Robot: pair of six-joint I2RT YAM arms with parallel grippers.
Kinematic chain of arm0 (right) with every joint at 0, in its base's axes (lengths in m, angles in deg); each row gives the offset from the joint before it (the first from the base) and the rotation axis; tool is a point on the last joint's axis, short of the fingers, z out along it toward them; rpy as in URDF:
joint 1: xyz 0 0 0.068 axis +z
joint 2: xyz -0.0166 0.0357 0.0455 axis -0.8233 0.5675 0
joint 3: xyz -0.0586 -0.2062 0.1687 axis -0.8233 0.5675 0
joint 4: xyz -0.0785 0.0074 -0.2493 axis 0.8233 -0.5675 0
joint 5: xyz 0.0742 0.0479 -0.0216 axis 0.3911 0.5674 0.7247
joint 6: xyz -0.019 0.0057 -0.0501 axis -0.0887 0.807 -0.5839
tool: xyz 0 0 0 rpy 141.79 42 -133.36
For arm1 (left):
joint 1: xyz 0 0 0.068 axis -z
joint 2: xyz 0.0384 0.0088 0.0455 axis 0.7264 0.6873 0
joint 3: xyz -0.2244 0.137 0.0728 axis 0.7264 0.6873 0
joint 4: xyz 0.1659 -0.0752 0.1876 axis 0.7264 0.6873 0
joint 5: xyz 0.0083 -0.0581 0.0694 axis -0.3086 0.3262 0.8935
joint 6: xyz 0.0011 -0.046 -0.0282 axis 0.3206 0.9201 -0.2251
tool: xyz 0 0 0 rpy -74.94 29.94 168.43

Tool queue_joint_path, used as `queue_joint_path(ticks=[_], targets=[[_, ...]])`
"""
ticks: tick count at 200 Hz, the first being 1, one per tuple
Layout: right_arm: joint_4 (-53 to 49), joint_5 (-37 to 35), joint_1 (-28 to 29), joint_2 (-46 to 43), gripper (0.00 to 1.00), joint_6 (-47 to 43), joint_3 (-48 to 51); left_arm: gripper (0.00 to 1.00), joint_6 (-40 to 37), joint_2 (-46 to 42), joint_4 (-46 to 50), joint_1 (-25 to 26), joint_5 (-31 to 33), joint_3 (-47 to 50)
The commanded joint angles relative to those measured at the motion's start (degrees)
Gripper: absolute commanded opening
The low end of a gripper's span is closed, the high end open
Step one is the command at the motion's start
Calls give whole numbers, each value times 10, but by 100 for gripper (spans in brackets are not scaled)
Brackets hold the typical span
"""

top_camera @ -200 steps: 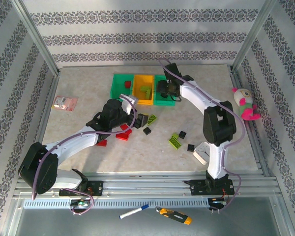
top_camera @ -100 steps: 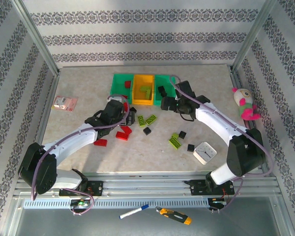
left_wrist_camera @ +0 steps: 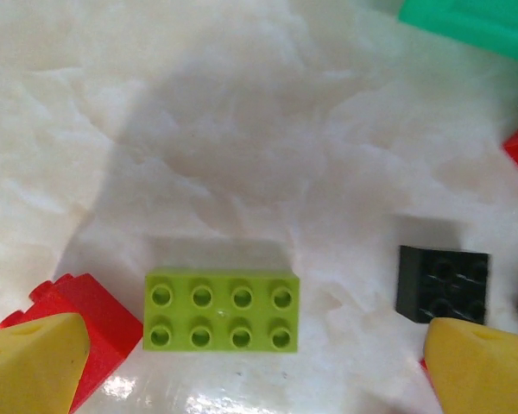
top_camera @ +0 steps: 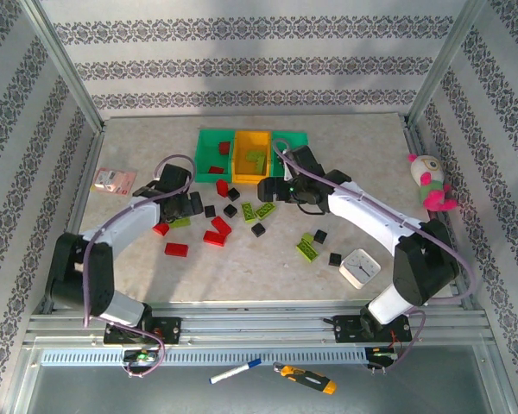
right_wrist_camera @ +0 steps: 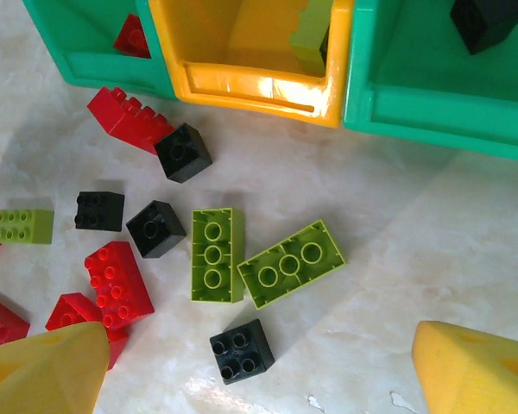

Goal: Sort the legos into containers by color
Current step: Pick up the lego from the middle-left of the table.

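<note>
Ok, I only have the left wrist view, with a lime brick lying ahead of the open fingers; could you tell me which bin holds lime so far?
Observer: The orange-yellow middle bin holds a lime brick.
Operator: Thank you, and where is red going?
Observer: The left green bin has red bricks inside.
Operator: And black, please?
Observer: The right green bin holds a black brick.
</note>
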Motion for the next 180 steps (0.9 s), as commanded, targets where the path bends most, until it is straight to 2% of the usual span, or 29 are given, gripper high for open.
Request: queue_joint_path(ticks=[1,48,82,137,159,180], targets=[[3,13,3,8,91,-19,-23,99,-33,43,48,-10,-19,-33],[1,18,-3,10,91,-24,-26,100,-57,122,58,-20,-14,-75],[-3,13,-8,6,91,-23,-20,98,-41,151,94,-22,-11,-91],[-1,15,-13,12,91,-22,-24,89,-2,149,112,-22,-34,-68],[0,16,-13,17,91,-21,-29,76,3,153,113,-22,-37,-64],[0,18,-13,21,91,-20,-33,70,4,155,121,-22,-40,-67]])
